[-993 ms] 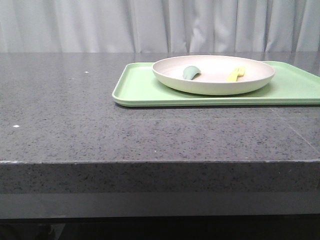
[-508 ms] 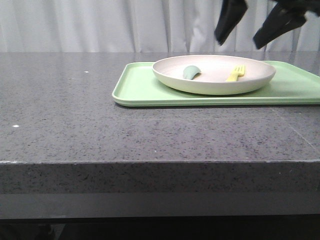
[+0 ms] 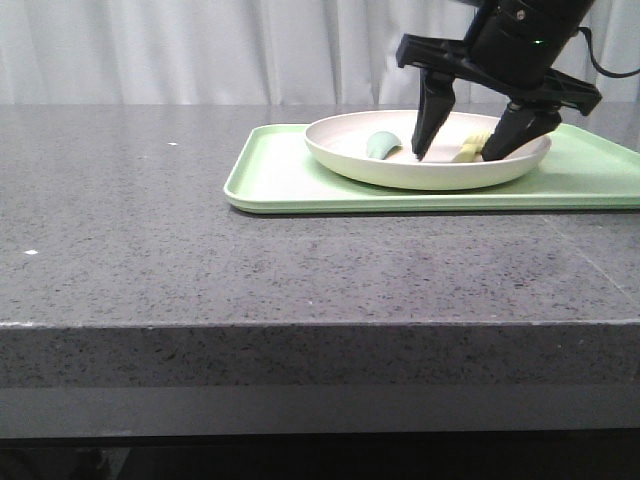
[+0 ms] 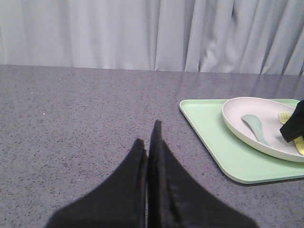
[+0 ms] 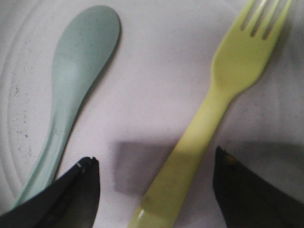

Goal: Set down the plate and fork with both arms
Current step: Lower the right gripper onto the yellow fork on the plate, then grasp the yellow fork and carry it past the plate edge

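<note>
Plate: large round cream-white matte plate with raised rim, resting on a rectangular light green tray on the speckled grey stone table.
Fork: small pale yellow plastic fork lies inside the plate, toward its 3 o'clock side in the front view; a grey-green spoon lies beside it toward 9 o'clock, apart from it.
Right gripper: lowered into the plate, fingers spread, one on each side of the fork's handle, not gripping it.
Left gripper: fingers pressed together, holding nothing, over bare table well away from the tray.
</note>
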`<state>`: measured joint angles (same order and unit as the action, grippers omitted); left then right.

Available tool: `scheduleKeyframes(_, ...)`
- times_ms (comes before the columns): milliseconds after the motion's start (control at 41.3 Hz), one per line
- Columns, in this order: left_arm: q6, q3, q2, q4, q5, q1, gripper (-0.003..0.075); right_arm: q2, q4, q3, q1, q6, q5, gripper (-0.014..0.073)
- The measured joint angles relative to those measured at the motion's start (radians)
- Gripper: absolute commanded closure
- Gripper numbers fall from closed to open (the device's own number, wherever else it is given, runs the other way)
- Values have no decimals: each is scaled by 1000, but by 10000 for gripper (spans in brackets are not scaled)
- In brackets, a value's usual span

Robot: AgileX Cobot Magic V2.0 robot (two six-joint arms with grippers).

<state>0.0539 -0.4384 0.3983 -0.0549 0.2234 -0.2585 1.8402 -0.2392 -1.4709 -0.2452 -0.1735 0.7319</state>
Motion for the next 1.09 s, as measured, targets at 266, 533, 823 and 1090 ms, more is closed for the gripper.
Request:
scheduleKeyframes(266,-2,0,0,0,-2,0,738,8,-1,-6,0,0,-8,324)
scheduleKeyframes(533,-2,0,0,0,-2,0,738,10,-4,-6,0,0,-5,565)
scheduleKeyframes(823,-2,0,0,0,-2,0,738,-46,-4,-72,10,0,34,565)
scheduleKeyframes(1090,-4,0,0,0,-2,0,738,-103,-4,-117,142,49,152,565)
